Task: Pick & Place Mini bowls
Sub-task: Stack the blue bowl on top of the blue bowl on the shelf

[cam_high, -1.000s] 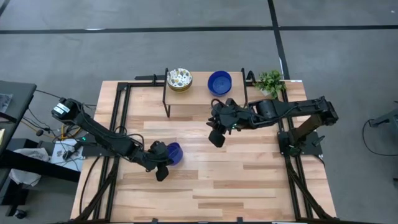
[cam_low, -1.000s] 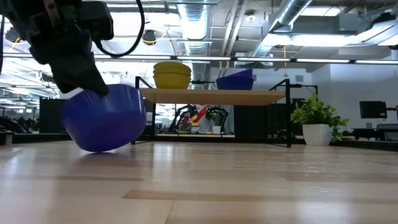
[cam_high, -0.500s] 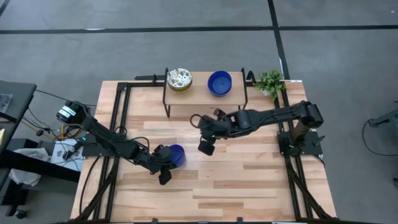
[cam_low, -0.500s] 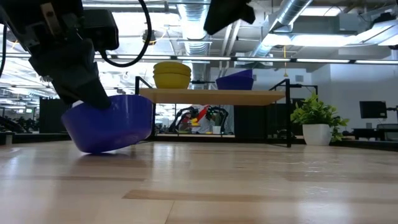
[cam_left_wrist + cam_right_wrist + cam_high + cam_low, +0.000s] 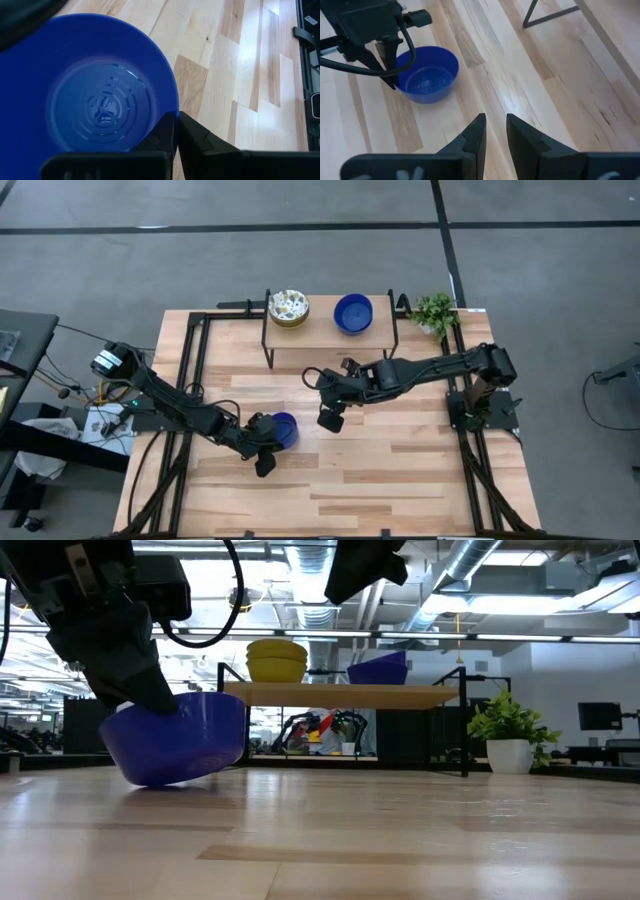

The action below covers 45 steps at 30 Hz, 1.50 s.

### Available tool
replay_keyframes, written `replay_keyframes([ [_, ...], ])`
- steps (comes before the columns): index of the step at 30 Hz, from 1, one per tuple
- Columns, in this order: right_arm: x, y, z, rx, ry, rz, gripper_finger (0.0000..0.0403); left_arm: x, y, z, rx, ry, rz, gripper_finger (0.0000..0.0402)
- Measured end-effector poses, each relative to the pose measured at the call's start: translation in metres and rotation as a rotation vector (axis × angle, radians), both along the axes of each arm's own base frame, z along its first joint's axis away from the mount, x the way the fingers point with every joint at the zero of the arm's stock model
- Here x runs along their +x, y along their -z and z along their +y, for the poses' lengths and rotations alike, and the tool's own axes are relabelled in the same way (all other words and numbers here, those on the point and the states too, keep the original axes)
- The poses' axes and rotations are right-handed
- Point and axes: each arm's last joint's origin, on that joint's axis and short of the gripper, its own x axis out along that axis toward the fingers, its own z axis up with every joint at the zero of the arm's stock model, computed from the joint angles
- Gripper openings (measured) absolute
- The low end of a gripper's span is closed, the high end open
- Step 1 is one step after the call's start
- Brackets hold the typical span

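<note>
From above, the left end effector (image 5: pixel 264 446) grips the rim of a blue mini bowl (image 5: pixel 283 429) on the wooden counter (image 5: pixel 400 470), while the right end effector (image 5: pixel 330 418) hovers nearby, and a floral mini bowl (image 5: pixel 288 306) and a second blue bowl (image 5: pixel 353 312) sit on a raised shelf (image 5: pixel 325 330) beside a small plant (image 5: pixel 434 311). At counter height, the gripped bowl (image 5: pixel 175 738) tilts with its base on the wood, and yellow bowl undersides (image 5: pixel 277 659) show on the shelf. The left wrist view shows fingers (image 5: pixel 170 135) pinching the bowl's rim (image 5: pixel 167 82); the right wrist view shows its fingers (image 5: pixel 477 132) narrowly parted, empty, above the wood, and no writing is readable anywhere.
</note>
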Motion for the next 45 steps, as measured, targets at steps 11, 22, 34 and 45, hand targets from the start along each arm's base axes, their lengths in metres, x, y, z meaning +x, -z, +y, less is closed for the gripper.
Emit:
replay_keyframes([
  [11,-0.0001,0.0000,0.0007,0.000,-0.002,0.000,0.0067,0.0001,0.0000,0.0000,-0.002,0.000,-0.002,0.0010],
  [22,-0.0001,0.0000,0.0010,0.001,-0.003,0.000,0.0067,0.0003,-0.0003,-0.0002,-0.004,0.000,-0.005,0.0010],
  [34,-0.0001,0.0000,0.0011,0.002,-0.003,0.000,0.0067,0.0005,-0.0008,-0.0003,-0.008,0.000,-0.010,0.0010],
  [45,0.0005,-0.0005,0.0025,0.003,-0.007,-0.010,0.0067,0.0008,-0.0013,-0.0005,-0.011,-0.001,-0.016,0.0010],
])
